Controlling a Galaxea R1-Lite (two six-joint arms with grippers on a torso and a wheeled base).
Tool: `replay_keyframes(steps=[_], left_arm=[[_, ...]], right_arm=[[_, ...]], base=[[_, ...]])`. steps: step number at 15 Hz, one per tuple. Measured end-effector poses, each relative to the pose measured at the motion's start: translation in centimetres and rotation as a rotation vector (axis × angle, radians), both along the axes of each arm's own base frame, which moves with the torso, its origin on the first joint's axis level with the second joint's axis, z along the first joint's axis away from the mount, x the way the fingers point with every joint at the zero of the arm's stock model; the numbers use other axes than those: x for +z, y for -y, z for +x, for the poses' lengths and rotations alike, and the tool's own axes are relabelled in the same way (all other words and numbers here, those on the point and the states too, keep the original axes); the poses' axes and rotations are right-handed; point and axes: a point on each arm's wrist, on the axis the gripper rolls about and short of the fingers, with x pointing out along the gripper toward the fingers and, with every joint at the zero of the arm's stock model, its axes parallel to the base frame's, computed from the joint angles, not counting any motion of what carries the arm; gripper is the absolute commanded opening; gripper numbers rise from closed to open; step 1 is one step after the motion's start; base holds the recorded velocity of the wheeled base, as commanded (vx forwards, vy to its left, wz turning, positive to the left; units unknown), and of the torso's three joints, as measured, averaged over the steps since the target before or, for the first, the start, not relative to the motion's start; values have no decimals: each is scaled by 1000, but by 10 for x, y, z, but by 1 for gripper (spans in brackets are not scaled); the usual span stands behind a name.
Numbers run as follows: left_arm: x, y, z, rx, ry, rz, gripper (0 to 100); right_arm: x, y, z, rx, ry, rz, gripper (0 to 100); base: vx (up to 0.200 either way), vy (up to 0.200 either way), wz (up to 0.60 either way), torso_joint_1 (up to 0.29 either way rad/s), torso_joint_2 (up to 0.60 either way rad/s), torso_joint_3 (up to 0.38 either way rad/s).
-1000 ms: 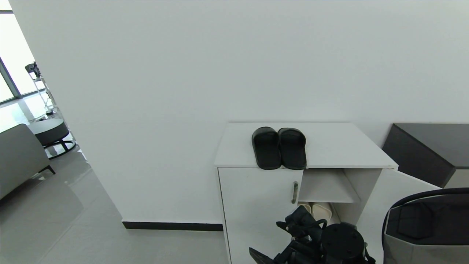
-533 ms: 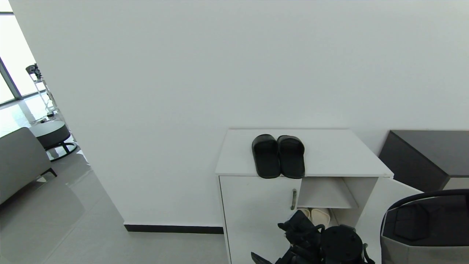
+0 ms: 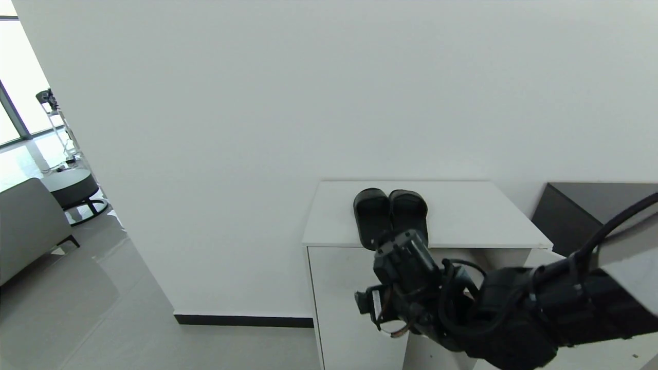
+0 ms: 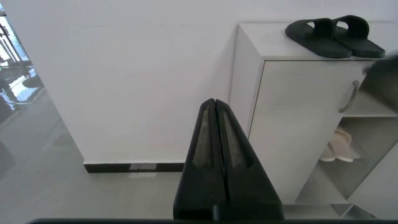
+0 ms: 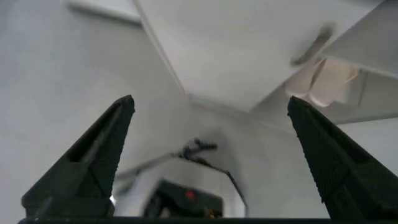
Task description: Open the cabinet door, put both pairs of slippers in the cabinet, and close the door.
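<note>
A pair of black slippers (image 3: 390, 216) lies side by side at the front edge of the white cabinet's top (image 3: 473, 216). The cabinet's left door (image 3: 339, 288) is closed; its handle (image 4: 349, 96) shows in the left wrist view. The right half stands open, with a cream pair of slippers (image 4: 341, 144) on the lower shelf. My right gripper (image 3: 403, 246) is raised in front of the cabinet, just below the black slippers, open and empty (image 5: 210, 102). My left gripper (image 4: 214, 143) is shut and empty, low and to the left of the cabinet.
A dark low cabinet (image 3: 576, 205) stands right of the white one. The white wall runs behind. Open grey floor (image 3: 103, 318) lies to the left, with a grey sofa (image 3: 25, 226) and a round dark table (image 3: 72, 185) farther off.
My right arm has risen from the bottom of the head view to the cabinet's front, now covering the open compartment. The head camera shifted a little earlier on.
</note>
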Motion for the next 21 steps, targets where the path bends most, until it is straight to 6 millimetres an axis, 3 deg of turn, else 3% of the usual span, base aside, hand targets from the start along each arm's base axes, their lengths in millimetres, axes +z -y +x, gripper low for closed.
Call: replay_keyframes(steps=[2,4,6,7,9,11,19,21], left_arm=[[0,0,0,1,0,1,0],[0,0,0,0,-1,3,0],[0,0,0,0,-1,9,0],[0,0,0,0,-1,7,0],[0,0,0,1,-1,7,0],[0,0,0,4,0,1,0],[0,0,0,5,0,-8,0],[0,0,0,3,0,-7,0]], right_arm=[[50,-15,4,-102,106,85,100],[69,-18,11,-164,232,133,100],[58,-11,27,-243,381,136,100],[43,-2,41,-300,425,94,100],[10,16,60,-357,396,-23,100],[-8,21,68,-341,356,-53,100],[-33,20,88,-347,336,-49,100],[-39,15,92,-326,327,-42,100]], base=[[0,0,0,0,0,0],[0,0,0,0,0,0],[0,0,0,0,0,0],[0,0,0,0,0,0],[0,0,0,0,0,0],[0,0,0,0,0,0],[200,0,0,0,0,2],[0,0,0,0,0,0]])
